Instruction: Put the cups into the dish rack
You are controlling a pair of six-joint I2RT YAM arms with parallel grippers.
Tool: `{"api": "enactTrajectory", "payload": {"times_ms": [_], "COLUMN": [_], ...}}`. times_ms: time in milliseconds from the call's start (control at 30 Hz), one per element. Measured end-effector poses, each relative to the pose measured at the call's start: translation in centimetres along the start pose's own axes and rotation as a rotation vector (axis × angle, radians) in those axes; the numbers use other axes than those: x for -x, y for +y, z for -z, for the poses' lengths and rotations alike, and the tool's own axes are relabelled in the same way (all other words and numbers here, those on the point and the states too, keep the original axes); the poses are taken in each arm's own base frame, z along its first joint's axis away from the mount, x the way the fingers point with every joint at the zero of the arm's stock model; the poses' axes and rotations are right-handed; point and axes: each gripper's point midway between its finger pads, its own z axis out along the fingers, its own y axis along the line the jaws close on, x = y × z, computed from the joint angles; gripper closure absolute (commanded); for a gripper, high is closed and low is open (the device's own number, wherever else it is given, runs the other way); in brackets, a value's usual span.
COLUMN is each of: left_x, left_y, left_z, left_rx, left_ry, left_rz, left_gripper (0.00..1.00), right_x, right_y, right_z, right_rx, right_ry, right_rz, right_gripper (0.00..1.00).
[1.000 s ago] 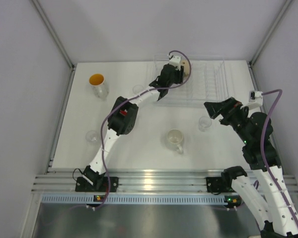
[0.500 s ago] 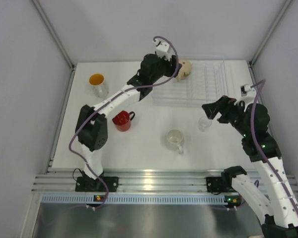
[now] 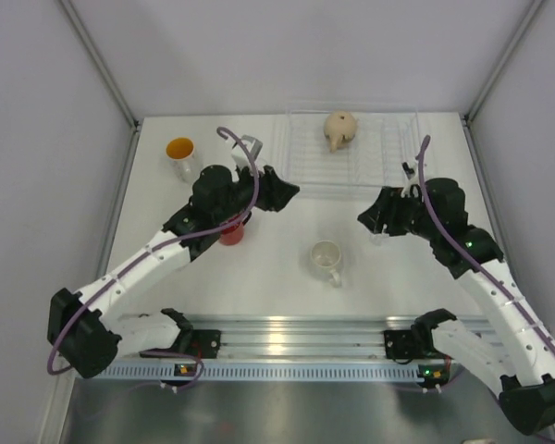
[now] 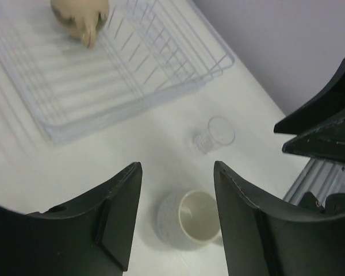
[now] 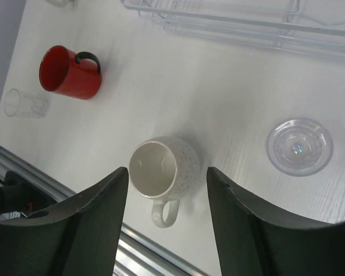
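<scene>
Left tool (image 4: 177,169) back from dish rack (image 3: 388,157), parted, empty | tan mug (image 3: 339,127) inside, handle toward arms | right tool (image 5: 167,171) parted, empty

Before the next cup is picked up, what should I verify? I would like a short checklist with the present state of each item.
1. Left gripper open and empty: ok.
2. Right gripper open and empty: ok.
3. Tan mug is inside the dish rack: ok.
4. White mug upright, nothing touching it: ok.
5. Only one arm aims at the white mug: cannot tell; both wrist views look down on it.
6. Small clear glass stands apart from the white mug: ok.
</scene>
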Motion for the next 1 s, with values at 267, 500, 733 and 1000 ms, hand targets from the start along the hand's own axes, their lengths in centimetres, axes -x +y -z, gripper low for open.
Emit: {"api": "enactTrajectory", "payload": {"times_ms": [267, 500, 733, 1000], "left_x": [-4.8, -4.1, -5.7, -5.1], "left_y": [1.4, 0.8, 1.3, 1.0], "left_z": [6.5, 9.3, 9.9, 11.0], "left_rx": [0.087, 0.082, 0.101, 0.096], "left_ry": [0.086, 0.024, 0.061, 0.031], "left_rz": [0.069, 0.089, 0.107, 0.105], "left_gripper": [0.39, 0.38, 0.38, 0.38], "right_x": [-3.3, -6.8, -9.3, -10.6], "right_y": [2.3, 2.3, 1.1, 0.5], "right_z": [-1.9, -4.4, -7.1, -8.1], "right_rx": [0.016, -0.048, -0.144, -0.192], "right_ry": [0.169, 0.293, 0.398, 0.430], "right_rz": [0.159, 0.243, 0.306, 0.343], "right_gripper": [0.43, 0.40, 0.44, 0.47]}}
